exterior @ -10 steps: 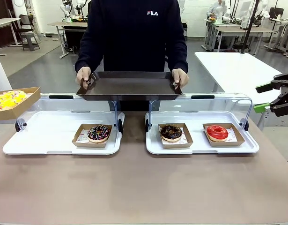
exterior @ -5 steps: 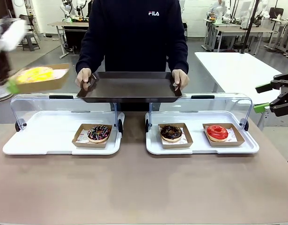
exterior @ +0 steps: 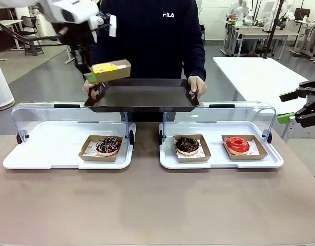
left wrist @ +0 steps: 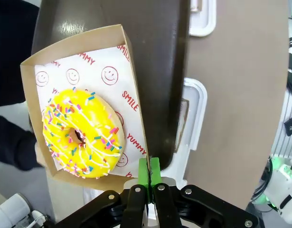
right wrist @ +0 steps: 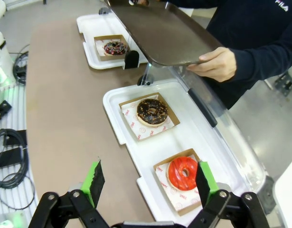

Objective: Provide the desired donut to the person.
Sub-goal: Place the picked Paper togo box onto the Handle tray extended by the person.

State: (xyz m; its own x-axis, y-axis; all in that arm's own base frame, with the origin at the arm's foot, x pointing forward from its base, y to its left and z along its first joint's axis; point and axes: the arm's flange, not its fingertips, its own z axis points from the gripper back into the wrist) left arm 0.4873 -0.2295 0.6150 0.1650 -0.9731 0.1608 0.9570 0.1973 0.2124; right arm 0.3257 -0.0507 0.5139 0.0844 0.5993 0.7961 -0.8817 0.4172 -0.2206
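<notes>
- The left end effector [left wrist: 149,169] is clamped tight, its green pads pinching the rim of an open cardboard box [left wrist: 126,71] at one corner.
- In that box, on paper printed with smiley faces, lies the yellow donut [left wrist: 81,133], iced yellow with white stripes and coloured sprinkles.
- In the front view the left end effector [exterior: 89,77] holds the box [exterior: 116,71] in the air beyond the far edge of the surface [exterior: 147,205], slightly tilted, over the left end of a dark serving tray [exterior: 142,96]; whether box and tray touch I cannot tell.
- The person [exterior: 147,41] stands at the far side and holds the serving tray level by both ends; the hand [exterior: 196,85] at its right end is plain to see, while the other sits just below the box.
- The right end effector [right wrist: 148,178] is spread wide with nothing between its pads; it hangs off the right edge of the surface [exterior: 286,106], well apart from the donuts.
- Two white display trays with their clear lids raised lie side by side along the far edge of the surface.
- The left display tray [exterior: 49,148] holds a chocolate donut with coloured sprinkles [exterior: 108,145] in its own box, near that tray's right end.
- The right display tray [exterior: 218,162] holds a dark chocolate donut [exterior: 187,145] and, to its right, a red-iced donut [exterior: 237,144], each in a box, apart from one another.
</notes>
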